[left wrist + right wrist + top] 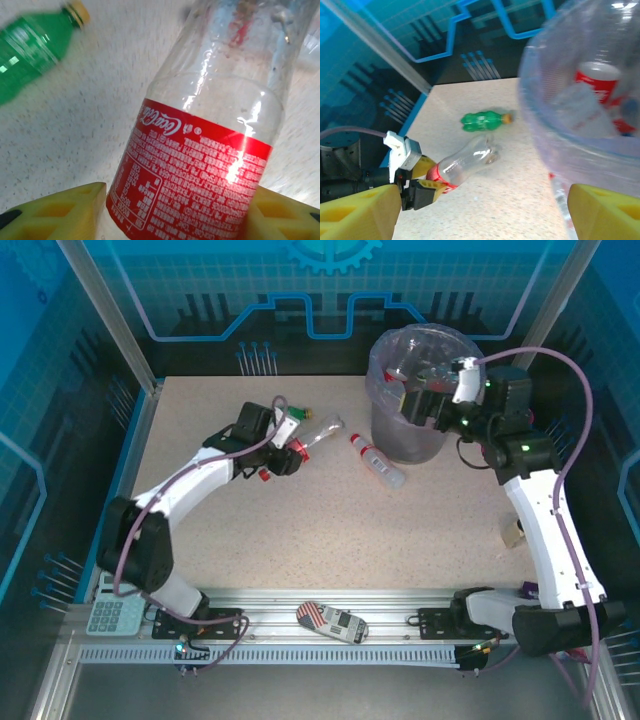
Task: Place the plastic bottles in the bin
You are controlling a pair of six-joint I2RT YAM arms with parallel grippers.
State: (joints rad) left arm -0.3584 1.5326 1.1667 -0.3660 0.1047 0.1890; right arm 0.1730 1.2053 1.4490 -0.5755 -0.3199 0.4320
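Yellow pads [60, 212] of the left claw [175, 215] pinch a clear bottle [200, 165] low on its red label. It is thin, slick, round plastic beaded with droplets, so it could slip or crumple mid-swing. Green bottle [30, 50] lies ahead-left. Right claw [480, 210] gapes wide and empty over the bag-lined bin [555, 100].

Left gripper [285, 450] is clamping a bottle [200, 165] well left of the bin [398, 443]. Right gripper [432, 390] is hovering at the bin's rim, jaws spread wide.
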